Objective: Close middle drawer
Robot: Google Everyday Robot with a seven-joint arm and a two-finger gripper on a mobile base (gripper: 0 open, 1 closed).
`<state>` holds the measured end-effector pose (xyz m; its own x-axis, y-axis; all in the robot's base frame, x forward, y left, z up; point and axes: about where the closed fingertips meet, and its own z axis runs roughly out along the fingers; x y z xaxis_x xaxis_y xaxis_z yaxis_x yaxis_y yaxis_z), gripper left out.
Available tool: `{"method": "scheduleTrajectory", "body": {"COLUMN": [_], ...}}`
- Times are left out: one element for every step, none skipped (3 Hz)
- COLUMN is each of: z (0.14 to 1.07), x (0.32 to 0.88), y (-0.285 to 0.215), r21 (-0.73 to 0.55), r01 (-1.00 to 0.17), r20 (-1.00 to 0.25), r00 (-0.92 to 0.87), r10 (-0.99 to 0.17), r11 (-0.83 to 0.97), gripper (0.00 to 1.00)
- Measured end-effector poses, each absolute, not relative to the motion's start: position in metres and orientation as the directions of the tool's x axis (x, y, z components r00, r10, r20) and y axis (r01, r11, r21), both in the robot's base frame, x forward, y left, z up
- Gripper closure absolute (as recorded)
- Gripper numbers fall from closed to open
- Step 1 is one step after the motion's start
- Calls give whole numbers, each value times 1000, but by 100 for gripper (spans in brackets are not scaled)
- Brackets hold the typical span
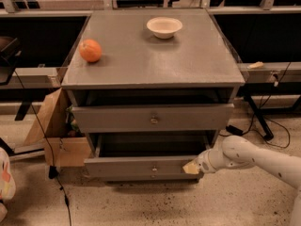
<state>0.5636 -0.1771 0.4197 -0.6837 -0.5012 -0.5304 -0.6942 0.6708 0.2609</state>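
The arm reaches in low from the right, its gripper [192, 167] at the front panel's right end on the middle drawer [131, 166], which stands pulled out. Whether the gripper is open or closed cannot be told. An orange [90, 50] and a bowl [164, 27] sit on the counter [155, 65].

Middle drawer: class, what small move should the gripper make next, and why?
Probably a straight push inward, toward the cabinet. The middle drawer stands pulled out with its inside showing, and the gripper appears to rest against the right end of its front panel, so it is placed to push.
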Motion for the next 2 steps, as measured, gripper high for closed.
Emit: {"method": "scheduleTrajectory", "body": {"z": [422,420], "x": [567,566], "y": [-177,-168], "r21": [258,268], "r01": [-694,-702], "r20": [-539,-544], "r00": [-681,-676], "r10": [-496,-497], "r11": [672,660], "gripper": [61,37]}}
